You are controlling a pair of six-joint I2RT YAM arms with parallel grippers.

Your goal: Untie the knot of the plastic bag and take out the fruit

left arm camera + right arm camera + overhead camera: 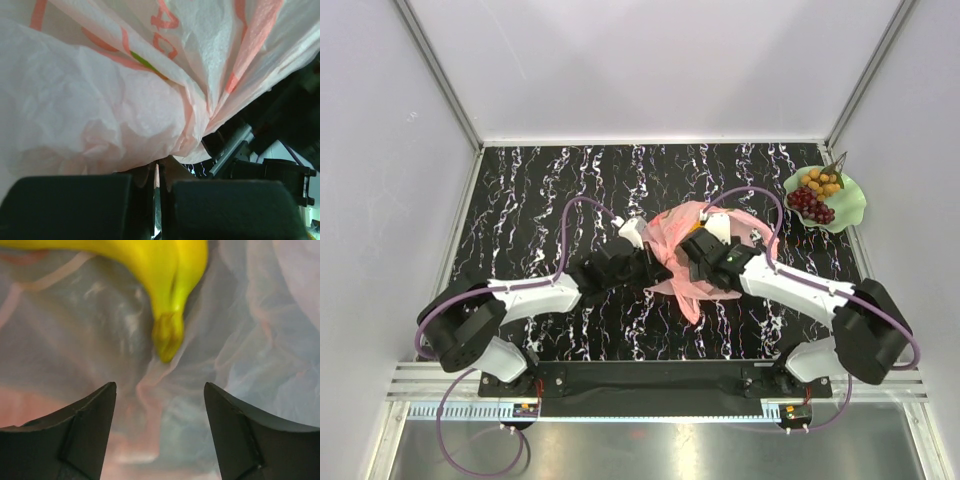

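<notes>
Status | our left fingers [220, 210] pinch the plastic bag [100, 115], likely holding it steady | right fingers [65, 440] spread open inside, facing the bananas [165, 270] we probably grab next

Black white-veined table [570, 190] with crinkled pink plastic bag [672, 226] mid-surface, green plate [852, 205] at far-right corner.

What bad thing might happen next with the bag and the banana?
1. The left gripper pinches only a thin fold of the bag, so the plastic might tear or slip out.
2. The right gripper is open with the banana tip just ahead. Closing there could catch bag plastic along with it, or bruise the soft end.
</notes>
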